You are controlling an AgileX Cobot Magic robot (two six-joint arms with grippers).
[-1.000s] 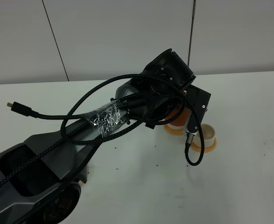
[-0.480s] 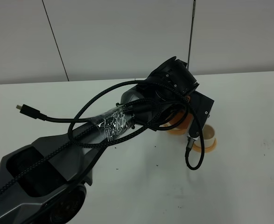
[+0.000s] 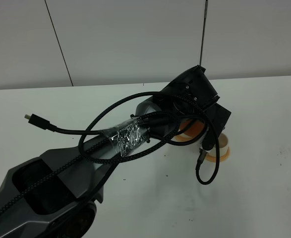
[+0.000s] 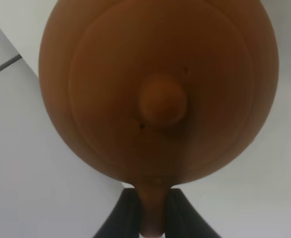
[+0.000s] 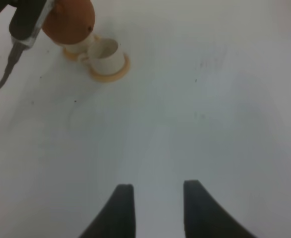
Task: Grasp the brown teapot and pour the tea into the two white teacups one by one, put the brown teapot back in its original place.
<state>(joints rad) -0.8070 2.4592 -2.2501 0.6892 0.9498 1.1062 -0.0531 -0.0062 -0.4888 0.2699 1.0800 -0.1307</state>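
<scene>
The brown teapot (image 4: 160,94) fills the left wrist view, lid knob facing the camera. My left gripper (image 4: 152,220) is shut on its loop handle. Seen from the right wrist, the teapot (image 5: 72,20) hangs just over one of the two white teacups (image 5: 78,47). The other teacup (image 5: 105,52) stands beside it on an orange saucer (image 5: 116,74). In the high view the left arm hides most of the teapot (image 3: 194,127), and one teacup (image 3: 224,144) shows. My right gripper (image 5: 157,208) stays open over bare table, well short of the cups. The tea and the original place are out of view.
Black braided cables (image 3: 204,173) loop off the left arm and hang beside the cups. A loose cable end (image 3: 32,118) sticks out to the left. The white table (image 3: 264,198) ends at a grey wall behind.
The left arm has swung right and slightly toward the front, carrying the teapot closer to the right-hand teacup. The cable loop has moved with it.
</scene>
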